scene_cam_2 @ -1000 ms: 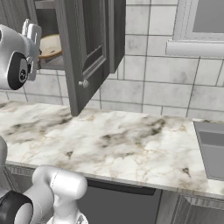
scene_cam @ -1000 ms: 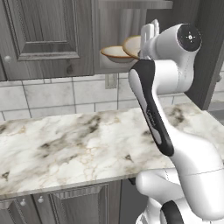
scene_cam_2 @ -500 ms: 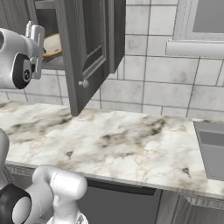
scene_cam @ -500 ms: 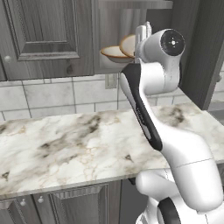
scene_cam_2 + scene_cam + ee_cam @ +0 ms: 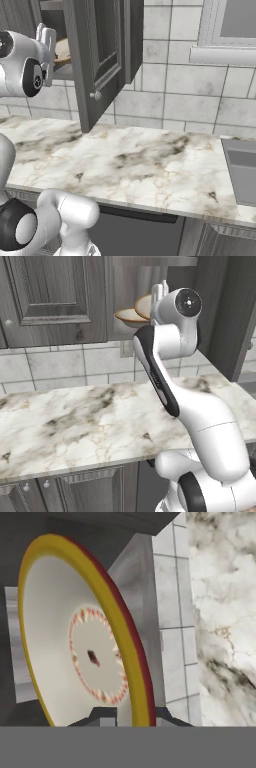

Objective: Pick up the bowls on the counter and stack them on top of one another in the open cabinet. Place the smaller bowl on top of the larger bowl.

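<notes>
Your tool (image 5: 159,291) up at the open cabinet (image 5: 125,296), pinching the smaller bowl (image 5: 75,637) by its rim, tilted, just beside the larger bowl (image 5: 129,317), counter (image 5: 90,421) below.

Arm raised high, elbow bent, claw (image 5: 159,292) pointing forward, fingers closed.

both base views look forward-down from behind, sharing counter (image 5: 75,421) and open cabinet (image 5: 95,55); hand view sits close on smaller bowl (image 5: 75,637), counter at 3 o'clock.
</notes>
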{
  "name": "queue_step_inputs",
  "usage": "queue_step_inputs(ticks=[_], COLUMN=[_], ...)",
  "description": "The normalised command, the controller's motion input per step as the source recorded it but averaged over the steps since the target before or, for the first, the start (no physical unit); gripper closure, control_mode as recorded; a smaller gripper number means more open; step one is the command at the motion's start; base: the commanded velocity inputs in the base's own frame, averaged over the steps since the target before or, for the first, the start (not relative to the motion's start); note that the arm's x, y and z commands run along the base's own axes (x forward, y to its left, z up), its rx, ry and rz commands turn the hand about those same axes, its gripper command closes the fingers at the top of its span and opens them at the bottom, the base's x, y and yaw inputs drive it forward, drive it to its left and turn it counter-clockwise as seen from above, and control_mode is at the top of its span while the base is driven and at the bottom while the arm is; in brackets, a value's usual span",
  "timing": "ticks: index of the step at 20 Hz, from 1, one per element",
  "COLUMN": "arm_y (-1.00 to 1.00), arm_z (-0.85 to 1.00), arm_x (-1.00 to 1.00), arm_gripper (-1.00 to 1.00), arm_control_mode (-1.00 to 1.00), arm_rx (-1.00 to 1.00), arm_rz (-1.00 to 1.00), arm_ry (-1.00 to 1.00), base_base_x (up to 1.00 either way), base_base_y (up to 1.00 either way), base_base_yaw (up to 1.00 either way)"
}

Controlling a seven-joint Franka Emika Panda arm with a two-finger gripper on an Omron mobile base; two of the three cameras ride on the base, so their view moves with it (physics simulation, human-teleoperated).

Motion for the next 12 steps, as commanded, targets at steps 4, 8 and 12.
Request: queue_step_inputs(ticks=[4, 8, 12], arm_y=[0.00, 0.00, 0.00], arm_z=[-0.02, -0.05, -0.11], arm_x=[0.30, 0.32, 0.28], arm_gripper=[1.00, 1.00, 1.00], arm_control_mode=[-1.00, -1.00, -1.00], arm_rx=[0.00, 0.00, 0.00], arm_rz=[-0.01, -0.01, -0.02], arm_ry=[0.00, 0.00, 0.00], base_base_x=[0.00, 0.00, 0.00], base_base_y=[0.00, 0.00, 0.00], base_base_yaw=[0.00, 0.00, 0.00])
